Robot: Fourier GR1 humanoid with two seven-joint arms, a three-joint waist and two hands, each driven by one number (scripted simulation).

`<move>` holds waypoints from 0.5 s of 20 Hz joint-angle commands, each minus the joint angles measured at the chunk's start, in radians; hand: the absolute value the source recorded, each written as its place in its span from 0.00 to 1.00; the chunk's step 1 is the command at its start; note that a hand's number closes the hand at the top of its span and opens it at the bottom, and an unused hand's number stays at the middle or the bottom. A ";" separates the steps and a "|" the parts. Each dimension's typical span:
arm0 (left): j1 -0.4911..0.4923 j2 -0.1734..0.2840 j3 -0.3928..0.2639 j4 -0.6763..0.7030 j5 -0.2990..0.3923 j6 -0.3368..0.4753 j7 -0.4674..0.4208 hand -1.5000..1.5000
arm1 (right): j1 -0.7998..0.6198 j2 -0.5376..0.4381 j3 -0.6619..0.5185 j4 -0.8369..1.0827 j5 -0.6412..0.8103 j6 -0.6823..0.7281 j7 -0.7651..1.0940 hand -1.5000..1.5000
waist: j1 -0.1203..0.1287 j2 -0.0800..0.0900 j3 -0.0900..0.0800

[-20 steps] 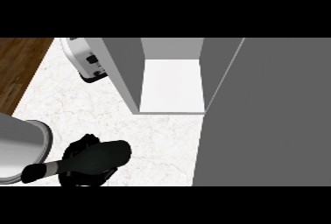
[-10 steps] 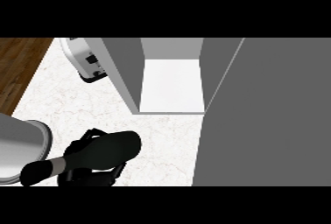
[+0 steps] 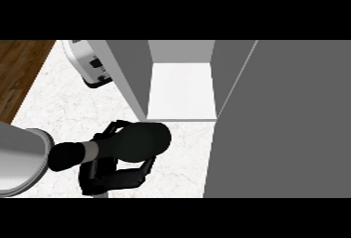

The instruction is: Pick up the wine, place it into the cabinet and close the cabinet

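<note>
Closest to me, my left forearm (image 3: 24, 160) comes in from the bottom edge, ending in the black left hand (image 3: 113, 174). Its fingers are curled round the dark wine bottle (image 3: 137, 142) — it lies across my view, so it reads as a long dark shape with a pale band near the cap. The bottle sits over the white marble counter (image 3: 61, 111), just in front of the cabinet's open front edge and touching nothing there that I can see. Beyond it the open cabinet (image 3: 182, 90) shows a pale floor between grey side walls. Its grey door (image 3: 281, 121) stands swung open at my right. Farthest back, at the cabinet's left, a toaster (image 3: 89, 65) stands by the counter's wooden edge.
</note>
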 commanded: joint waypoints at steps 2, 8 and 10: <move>-0.115 -0.001 -0.050 -0.043 -0.025 0.102 0.134 1.00 | 0.033 0.013 0.014 -0.086 -0.032 -0.010 0.044 0.00 | 0.000 0.000 0.000; -0.294 -0.001 -0.045 0.152 0.018 0.168 0.112 1.00 | -0.027 -0.004 -0.031 -0.063 -0.062 -0.017 0.057 0.00 | -0.001 0.001 0.000; -0.380 -0.001 -0.143 0.258 0.042 0.327 0.072 1.00 | 0.009 -0.043 -0.115 -0.073 -0.141 0.027 0.031 0.00 | -0.014 0.002 0.000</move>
